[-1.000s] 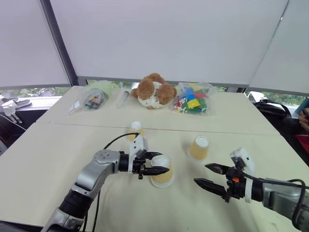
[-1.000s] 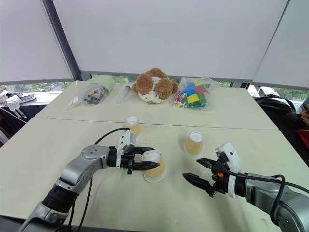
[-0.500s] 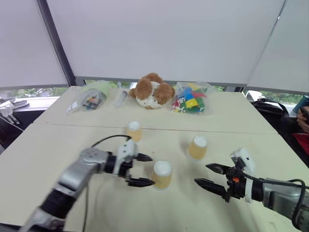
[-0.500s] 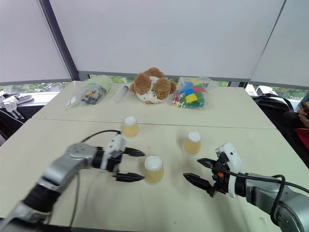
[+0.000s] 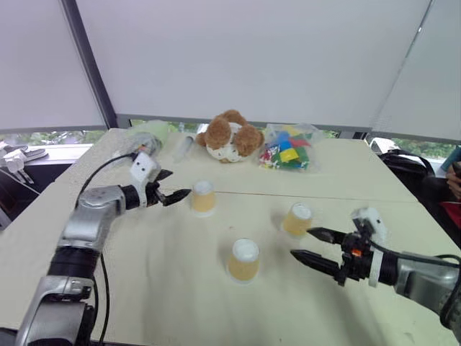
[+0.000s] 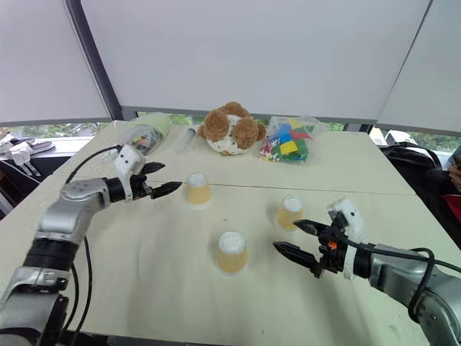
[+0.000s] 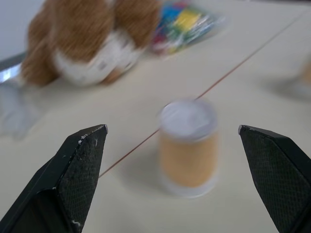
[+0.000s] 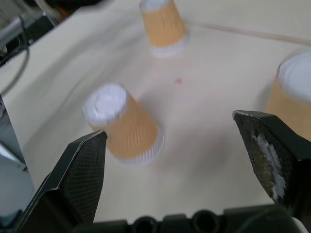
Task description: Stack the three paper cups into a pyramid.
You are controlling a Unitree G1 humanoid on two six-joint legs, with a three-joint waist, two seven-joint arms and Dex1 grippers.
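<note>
A: How do the jaws stand?

B: Both wide, both empty. The left gripper (image 5: 173, 186) hangs above the table (image 5: 144, 288) with its fingers spread, pointing at the far cup (image 5: 203, 196), which stands just past its tips at about three o'clock from it. In the left wrist view that cup (image 7: 188, 141) sits framed between the two fingers (image 7: 80, 165), apart from both.

A: And the right one?

B: The right gripper (image 5: 311, 245) is spread too, holding nothing. The right-hand cup (image 5: 297, 218) stands near it at eleven o'clock, close to the upper fingertip, though I cannot tell whether they touch. The near cup (image 5: 244, 259) is at nine o'clock from it, apart.

A: So where are the three cups?

B: All upside down on the table, white bases up, standing singly, well apart (a loose triangle, none on another). The near one is at six o'clock of the group, the far one at eleven, the right-hand one at two.

A: Beyond them?

B: At twelve o'clock, along the table's far edge, a teddy bear (image 5: 229, 136), with a bag of coloured blocks (image 5: 288, 153) just beside it at three o'clock and another clear bag (image 6: 144, 137) at nine.
</note>
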